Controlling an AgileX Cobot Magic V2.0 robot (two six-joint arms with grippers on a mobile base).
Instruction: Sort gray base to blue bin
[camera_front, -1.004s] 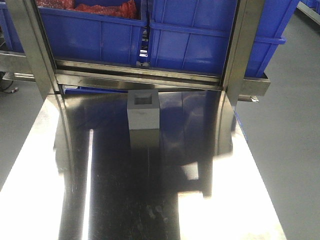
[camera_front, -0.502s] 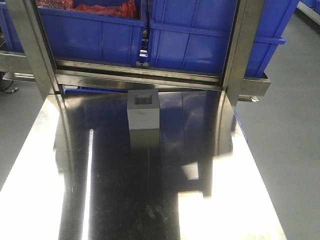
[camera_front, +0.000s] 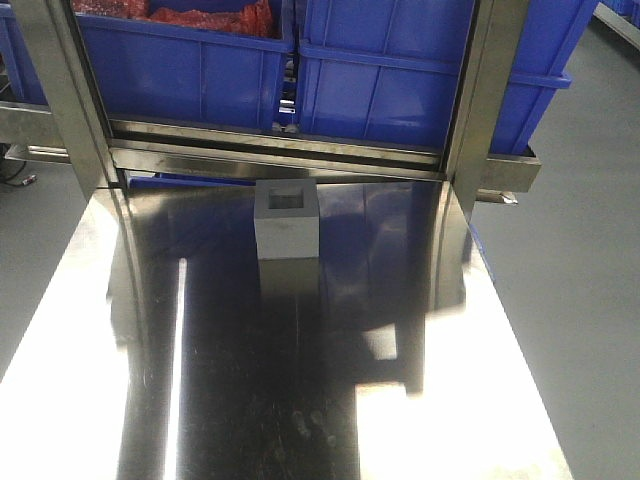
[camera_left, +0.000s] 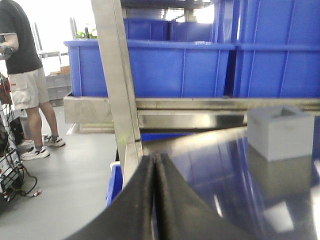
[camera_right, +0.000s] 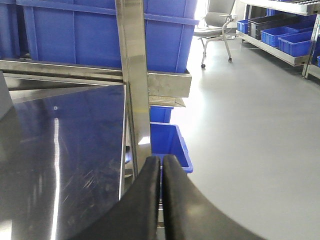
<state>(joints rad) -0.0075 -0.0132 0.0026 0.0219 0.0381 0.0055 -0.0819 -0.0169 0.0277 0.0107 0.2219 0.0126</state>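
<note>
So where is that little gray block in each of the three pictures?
Front view: gray base in the upper middle, at the steel table's far end.
Left wrist view: gray base at the right side, mid-height.
Right wrist view: not clearly in it; a gray sliver at the far left edge might be it.
Shared landmark: the blue bins behind the table.

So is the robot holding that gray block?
No, nothing is held. The left gripper and the right gripper are shut and empty; the gray base sits on the steel table.

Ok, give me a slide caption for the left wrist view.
Left gripper shut; gray base ahead on the steel table, blue bins racked behind.
</note>
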